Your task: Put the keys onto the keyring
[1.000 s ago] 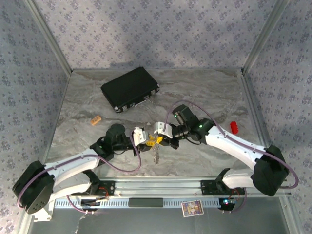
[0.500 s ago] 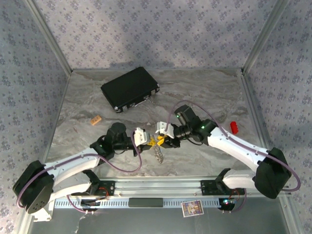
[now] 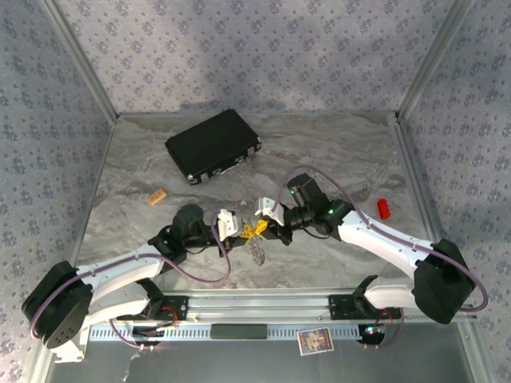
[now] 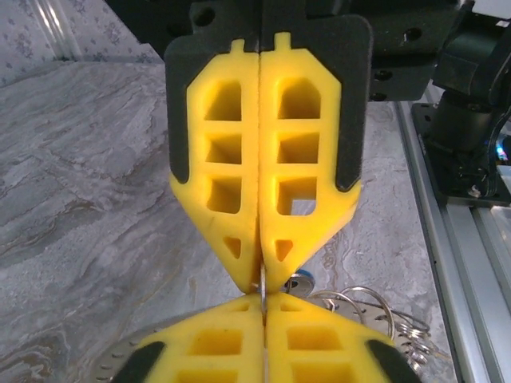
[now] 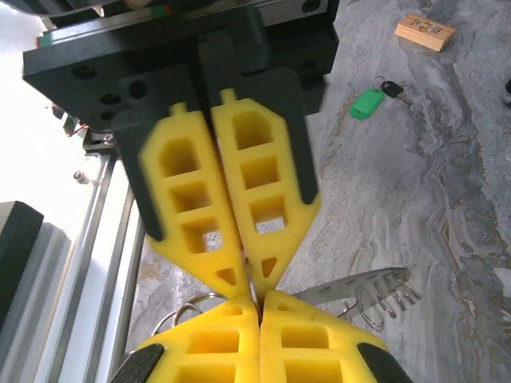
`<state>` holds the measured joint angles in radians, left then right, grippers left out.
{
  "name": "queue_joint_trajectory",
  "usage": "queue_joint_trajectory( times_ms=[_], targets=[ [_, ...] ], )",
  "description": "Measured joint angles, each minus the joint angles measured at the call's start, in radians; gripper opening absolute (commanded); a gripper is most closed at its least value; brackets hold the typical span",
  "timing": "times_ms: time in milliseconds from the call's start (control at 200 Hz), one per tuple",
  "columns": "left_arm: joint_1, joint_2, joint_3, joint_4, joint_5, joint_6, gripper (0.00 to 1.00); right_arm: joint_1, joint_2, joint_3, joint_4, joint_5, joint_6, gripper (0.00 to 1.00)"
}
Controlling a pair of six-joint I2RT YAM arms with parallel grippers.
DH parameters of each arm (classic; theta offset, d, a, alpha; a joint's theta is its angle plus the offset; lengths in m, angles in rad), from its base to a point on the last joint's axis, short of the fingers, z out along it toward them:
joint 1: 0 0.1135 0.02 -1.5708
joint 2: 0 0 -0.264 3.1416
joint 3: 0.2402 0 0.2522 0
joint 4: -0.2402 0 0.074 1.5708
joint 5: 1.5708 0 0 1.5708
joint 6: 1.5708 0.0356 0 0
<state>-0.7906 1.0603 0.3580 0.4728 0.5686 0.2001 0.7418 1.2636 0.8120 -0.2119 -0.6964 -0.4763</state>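
Note:
My left gripper and right gripper meet tip to tip above the table's middle. Both are shut on the same thin metal edge of the keyring, whose toothed grey disc hangs below them. In the left wrist view my yellow fingertips pinch that sliver, with the blue key and small wire rings just behind. In the right wrist view my gripper grips beside the flat grey keyring. The green key lies loose on the table.
A black rectangular case lies at the back left. A small wooden block sits left of the arms and a red piece at the right. The aluminium rail runs along the near edge.
The left gripper has closed from partly open; the right has stayed shut. The right wrist has edged slightly, and the hanging keyring has turned to show more of its flat face.

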Motion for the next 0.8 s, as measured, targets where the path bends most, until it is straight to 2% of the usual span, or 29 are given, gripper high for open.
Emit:
queue_joint_trajectory(
  times_ms=[155, 275, 495, 575, 700, 805],
  targets=[
    [-0.008, 0.000, 0.009, -0.030, -0.006, 0.010, 0.29, 0.006, 0.005, 0.026, -0.062, 0.025, -0.034, 0.00],
    [-0.008, 0.000, 0.050, -0.107, -0.016, 0.042, 0.25, 0.022, 0.027, 0.093, -0.161, 0.053, -0.081, 0.00],
    [-0.008, 0.002, 0.089, -0.191, -0.016, 0.093, 0.00, 0.054, 0.076, 0.193, -0.300, 0.120, -0.153, 0.00],
    [-0.009, 0.003, 0.092, -0.212, -0.013, 0.103, 0.00, 0.062, 0.082, 0.200, -0.318, 0.129, -0.169, 0.00],
    [-0.011, 0.002, 0.092, -0.211, -0.009, 0.106, 0.00, 0.056, 0.080, 0.198, -0.319, 0.118, -0.171, 0.24],
    [-0.009, -0.001, 0.085, -0.185, -0.015, 0.103, 0.00, 0.031, 0.049, 0.150, -0.265, 0.069, -0.142, 0.30]
  ],
)
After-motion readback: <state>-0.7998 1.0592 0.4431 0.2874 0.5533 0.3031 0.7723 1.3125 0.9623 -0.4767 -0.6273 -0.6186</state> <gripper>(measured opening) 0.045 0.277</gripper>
